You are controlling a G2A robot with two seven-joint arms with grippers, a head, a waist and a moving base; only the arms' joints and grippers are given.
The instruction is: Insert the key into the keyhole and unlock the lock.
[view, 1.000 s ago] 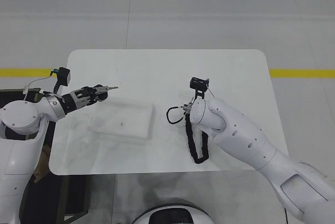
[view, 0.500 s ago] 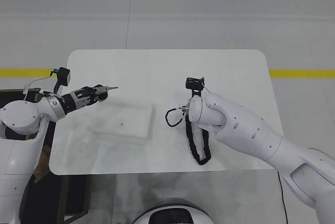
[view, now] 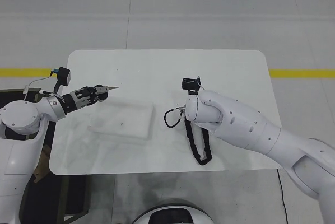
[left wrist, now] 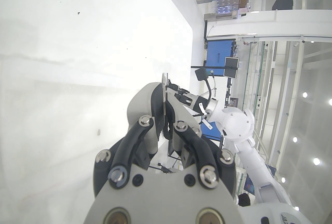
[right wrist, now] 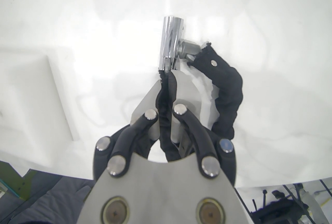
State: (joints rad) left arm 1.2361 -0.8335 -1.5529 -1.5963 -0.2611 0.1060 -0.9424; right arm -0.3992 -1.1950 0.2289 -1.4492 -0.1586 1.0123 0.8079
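Observation:
My left gripper (view: 104, 90) (left wrist: 164, 89) hovers over the table's left part, shut on a thin metal key (view: 112, 88) (left wrist: 165, 77) whose blade sticks out past the fingertips. My right gripper (right wrist: 167, 78) is at the table's middle, shut on the black fabric-sleeved chain (view: 196, 143) (right wrist: 229, 91) of the lock. The chrome lock cylinder (right wrist: 171, 37) stands just beyond the right fingertips, joined to the chain's end. In the top view a loop of the chain (view: 168, 117) shows beside the right wrist. The keyhole itself is hidden.
A flat white block (view: 125, 120) (right wrist: 33, 95) lies on the white table (view: 156, 67) between the two arms. In the left wrist view the right arm (left wrist: 233, 122) shows farther off, beyond the key. The floor lies past the table's edges.
The right arm's wrist has shifted a little to the left with the chain in it, and the hanging chain swung slightly. The left arm and the key have stayed still.

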